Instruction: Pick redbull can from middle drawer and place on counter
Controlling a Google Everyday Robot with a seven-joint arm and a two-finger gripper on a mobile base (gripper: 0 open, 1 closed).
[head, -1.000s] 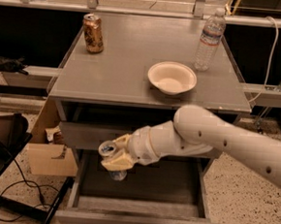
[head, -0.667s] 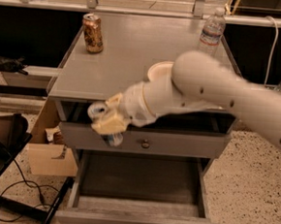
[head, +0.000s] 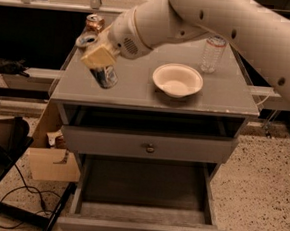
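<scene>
Now the claw (head: 97,57) clamps the redbull can (head: 104,76) mid-body. The can's long axis is tilted, top up-left, base down-right. The counter (head: 136,94) lies just below; the bowl (head: 177,80) sits rightward.

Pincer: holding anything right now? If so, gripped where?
Yes. The pincer is shut on the redbull can, clamped around its mid-body. The can is tilted, over the left side of the counter.

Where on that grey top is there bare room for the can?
The counter is bare at its front, from the bowl to the counter's left edge; the end effector holds the redbull can above it. Crowded back corners: gold-brown can, water bottle.
</scene>
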